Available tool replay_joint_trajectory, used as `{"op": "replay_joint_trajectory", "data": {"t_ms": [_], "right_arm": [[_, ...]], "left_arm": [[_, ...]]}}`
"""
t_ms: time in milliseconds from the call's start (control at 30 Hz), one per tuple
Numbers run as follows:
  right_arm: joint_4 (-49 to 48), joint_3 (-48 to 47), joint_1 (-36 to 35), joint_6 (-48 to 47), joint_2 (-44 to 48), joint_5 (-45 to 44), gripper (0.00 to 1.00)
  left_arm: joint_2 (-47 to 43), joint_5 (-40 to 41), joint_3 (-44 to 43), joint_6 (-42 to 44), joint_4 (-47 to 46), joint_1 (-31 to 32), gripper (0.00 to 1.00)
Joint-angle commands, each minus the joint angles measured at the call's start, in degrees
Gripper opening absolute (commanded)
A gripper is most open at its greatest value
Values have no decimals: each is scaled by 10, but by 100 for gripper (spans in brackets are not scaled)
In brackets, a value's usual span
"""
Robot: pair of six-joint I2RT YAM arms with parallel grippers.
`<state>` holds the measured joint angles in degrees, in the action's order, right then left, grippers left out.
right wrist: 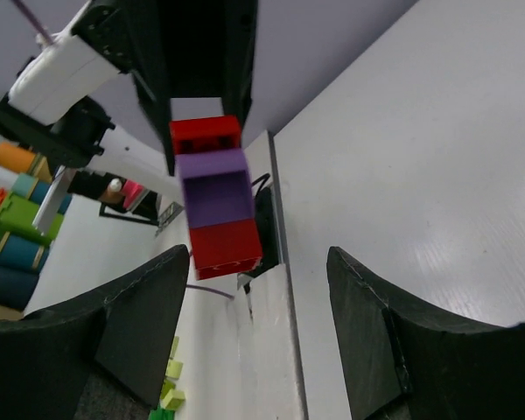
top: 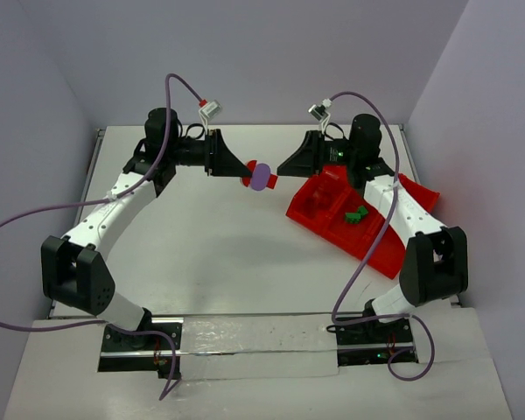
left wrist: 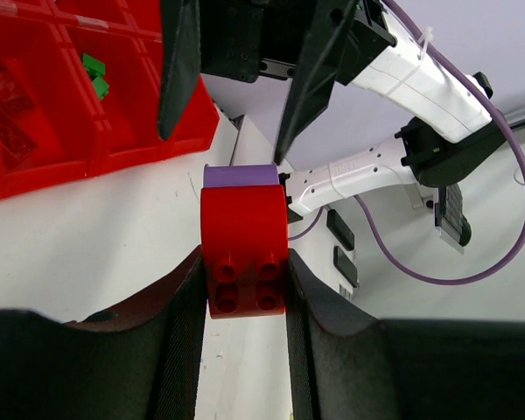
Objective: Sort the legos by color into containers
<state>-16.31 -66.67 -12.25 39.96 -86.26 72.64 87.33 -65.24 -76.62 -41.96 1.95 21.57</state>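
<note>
Above mid-table, left gripper clamping red-purple brick stack, long axis toward wide-open, empty right gripper

Plain, evenly lit enclosure
A flat white tabletop sits between plain pale lavender wall panels on three sides.

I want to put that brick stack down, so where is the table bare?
Widest bare patch: the middle of the table, between the left arm and the red tray, on the near side of the stack in the left gripper. Crowded: the right side, where the right arm hangs over the tray.
</note>
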Motion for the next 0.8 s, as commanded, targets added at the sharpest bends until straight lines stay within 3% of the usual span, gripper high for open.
{"op": "replay_joint_trajectory", "data": {"t_ms": [0,467,767], "right_arm": [[-108,-5,-8,61,25,63,72],[-51,-40,-43,26,0,85,71],[-50,-42,-58,28,-13,98,59]], "left_arm": [[2,-25,-22,11,-30,-5,0],[9,-29,-44,-4,-45,-11,0],[7,-35,-42,-18,-66,-16,0]]}}
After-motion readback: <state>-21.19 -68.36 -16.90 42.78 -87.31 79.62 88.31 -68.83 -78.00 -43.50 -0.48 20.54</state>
